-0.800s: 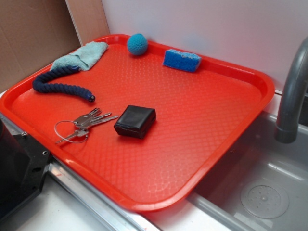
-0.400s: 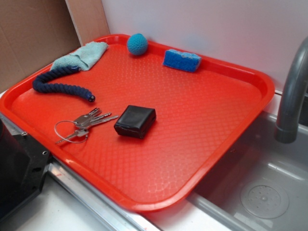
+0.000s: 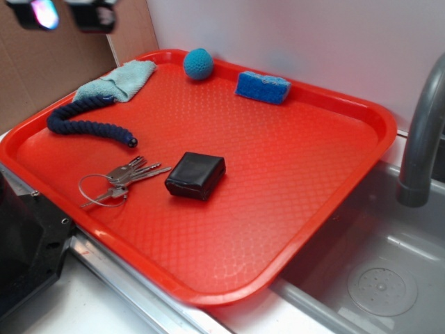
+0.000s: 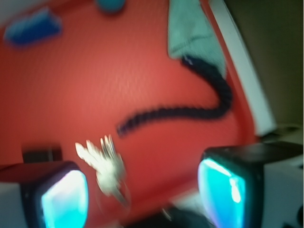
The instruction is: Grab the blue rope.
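Observation:
The blue rope (image 3: 87, 124) lies curved on the left part of the red tray (image 3: 278, 174), one end touching the pale aqua cloth (image 3: 118, 80). The wrist view is blurred; there the blue rope (image 4: 199, 107) runs across the middle. My gripper (image 3: 62, 14) shows only at the top left corner of the exterior view, high above the tray's left edge and well apart from the rope. In the wrist view my gripper (image 4: 145, 194) stands open, its fingers (image 4: 64, 197) wide apart with nothing between them.
On the tray lie a bunch of keys (image 3: 118, 179), a black wallet-like box (image 3: 196, 175), a teal ball (image 3: 198, 63) and a blue sponge (image 3: 263, 86). A sink (image 3: 375, 278) with a grey tap (image 3: 421, 146) is at the right. Cardboard (image 3: 42, 69) stands behind the left edge.
My gripper has come into the exterior view at the top left corner; earlier it was out of frame. The things on the tray have not moved.

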Controlling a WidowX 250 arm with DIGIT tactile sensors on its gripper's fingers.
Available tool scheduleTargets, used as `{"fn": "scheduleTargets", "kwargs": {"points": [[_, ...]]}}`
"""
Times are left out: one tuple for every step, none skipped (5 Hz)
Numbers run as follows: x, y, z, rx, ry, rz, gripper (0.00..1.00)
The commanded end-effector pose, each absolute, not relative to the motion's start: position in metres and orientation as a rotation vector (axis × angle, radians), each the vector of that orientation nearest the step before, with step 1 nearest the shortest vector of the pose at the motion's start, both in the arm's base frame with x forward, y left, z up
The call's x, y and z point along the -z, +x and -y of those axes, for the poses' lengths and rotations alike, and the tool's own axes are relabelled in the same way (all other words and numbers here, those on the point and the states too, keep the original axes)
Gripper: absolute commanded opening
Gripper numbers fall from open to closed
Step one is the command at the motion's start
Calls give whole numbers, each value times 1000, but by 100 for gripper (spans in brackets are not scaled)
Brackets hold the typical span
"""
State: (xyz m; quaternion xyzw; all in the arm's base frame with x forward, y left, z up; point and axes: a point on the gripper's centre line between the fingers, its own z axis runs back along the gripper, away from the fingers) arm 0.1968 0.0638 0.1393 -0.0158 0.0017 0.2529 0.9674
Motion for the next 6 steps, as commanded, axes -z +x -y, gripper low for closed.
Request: {"fn": "scheduleTargets", "kwargs": {"points": [[-89, 191, -84, -1028, 99, 129, 100], [-77, 183, -77, -1254, 107, 104, 100], [-61, 167, -86, -1220, 116, 81, 100], [-48, 181, -89, -1198, 129, 64, 100], [-24, 194, -94, -1093, 93, 62, 100], [-17, 204, -93, -1047, 107, 36, 100]]}}
